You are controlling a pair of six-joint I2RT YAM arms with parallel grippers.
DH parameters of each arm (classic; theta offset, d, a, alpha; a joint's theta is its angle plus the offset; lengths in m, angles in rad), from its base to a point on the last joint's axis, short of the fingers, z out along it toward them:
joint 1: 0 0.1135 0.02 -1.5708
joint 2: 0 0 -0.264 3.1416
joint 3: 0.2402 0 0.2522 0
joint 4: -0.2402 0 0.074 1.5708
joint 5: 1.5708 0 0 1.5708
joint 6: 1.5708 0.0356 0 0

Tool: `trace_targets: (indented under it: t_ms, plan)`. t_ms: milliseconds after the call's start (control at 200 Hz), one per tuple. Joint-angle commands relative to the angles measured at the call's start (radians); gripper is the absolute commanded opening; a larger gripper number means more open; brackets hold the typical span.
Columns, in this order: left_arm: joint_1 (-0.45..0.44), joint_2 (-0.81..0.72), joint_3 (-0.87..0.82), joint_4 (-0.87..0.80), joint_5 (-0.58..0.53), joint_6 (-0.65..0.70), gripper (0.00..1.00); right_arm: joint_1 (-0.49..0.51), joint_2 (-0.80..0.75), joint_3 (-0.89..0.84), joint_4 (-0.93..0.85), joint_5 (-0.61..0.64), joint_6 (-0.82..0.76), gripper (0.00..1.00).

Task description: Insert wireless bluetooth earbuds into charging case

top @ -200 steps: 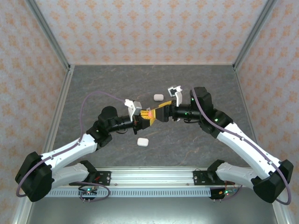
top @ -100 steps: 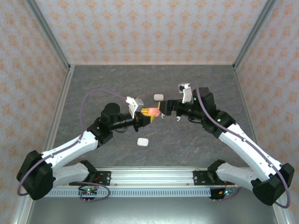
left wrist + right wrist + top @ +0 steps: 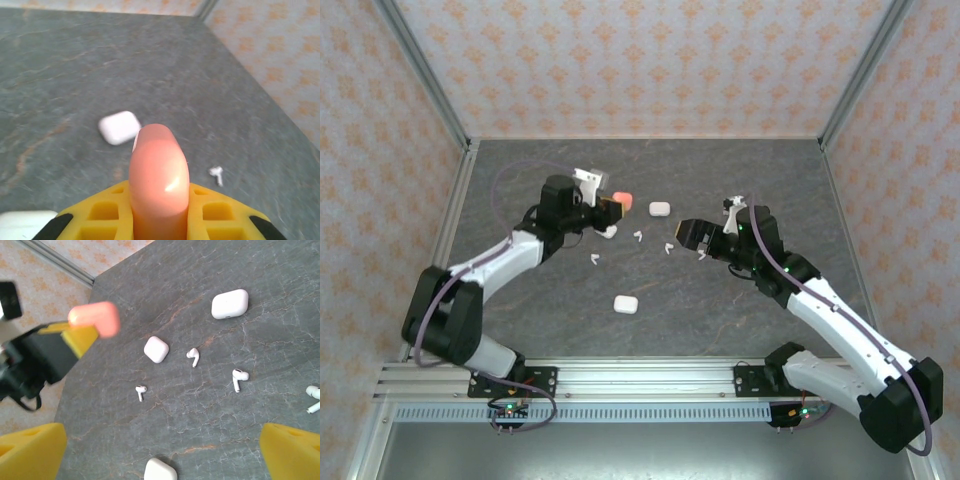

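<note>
Gripping a salmon-pink case (image 3: 159,170) between its yellow fingers (image 3: 105,212), the left gripper (image 3: 616,203) holds it raised above the table (image 3: 520,300), toward the far left of the surface. A white case (image 3: 608,231) lies just beside this gripper on the near side.

The right gripper (image 3: 162,447) is spread wide with nothing between its jaws. It hangs over the table's middle-right, facing the left gripper and well apart from it.

Several white earbuds (image 3: 193,356) lie loose on the table between the two grippers, each apart from the others and outside every case. One earbud (image 3: 140,391) is nearer the left arm, another earbud (image 3: 239,377) is nearer the right, and an earbud pair (image 3: 312,391) sits close beside the right gripper.

A second white case (image 3: 659,209) sits between the grippers on the far side. A third white case (image 3: 625,304) lies alone toward the near edge. All three white cases look shut.

The table is dark grey stone-patterned. Pale walls (image 3: 640,60) with an orange motif and metal frame posts (image 3: 425,70) enclose it.
</note>
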Motion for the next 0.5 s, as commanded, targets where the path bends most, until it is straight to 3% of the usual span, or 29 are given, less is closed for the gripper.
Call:
trace_targets:
  t_ms: [0,120,255,495]
  plan:
    - [0.039,0.138,0.137,-0.141,-0.011,-0.019,0.0,-0.004,0.004,-0.01,0.041,0.026,0.02,0.99]
    - [0.04,0.288,0.27,-0.25,-0.034,-0.006,0.0,-0.003,0.006,-0.01,0.033,0.024,0.011,0.99]
    - [0.042,0.41,0.35,-0.256,0.009,-0.042,0.0,-0.004,0.006,-0.011,0.008,0.034,-0.005,0.99]
    - [0.042,0.524,0.424,-0.265,0.066,-0.113,0.0,-0.004,0.024,-0.02,0.024,0.015,-0.004,0.99]
